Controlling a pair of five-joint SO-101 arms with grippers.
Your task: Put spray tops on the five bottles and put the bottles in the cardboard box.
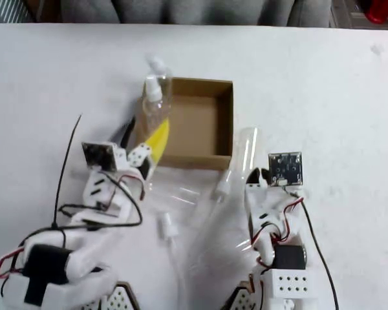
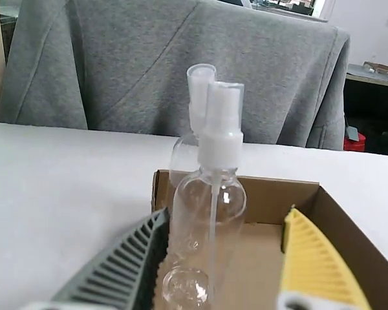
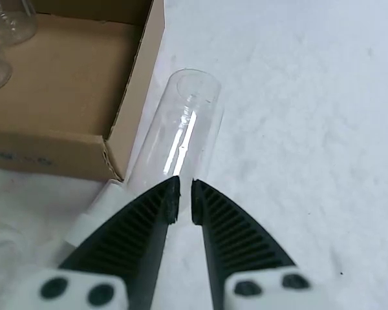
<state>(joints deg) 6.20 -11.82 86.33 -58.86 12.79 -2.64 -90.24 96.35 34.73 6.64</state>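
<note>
Left wrist view showed the bottle [image 2: 207,194] standing at bottom middle, between the wide-open fingers [image 2: 123,271] of the left pincer [image 2: 226,213] (a gap beside the yellow one).

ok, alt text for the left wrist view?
A clear bottle with a white spray top stands between the left gripper's open gray and yellow fingers, at the edge of the open cardboard box. A second capped bottle stands just behind it. Gray fabric hangs beyond the white table.
</note>
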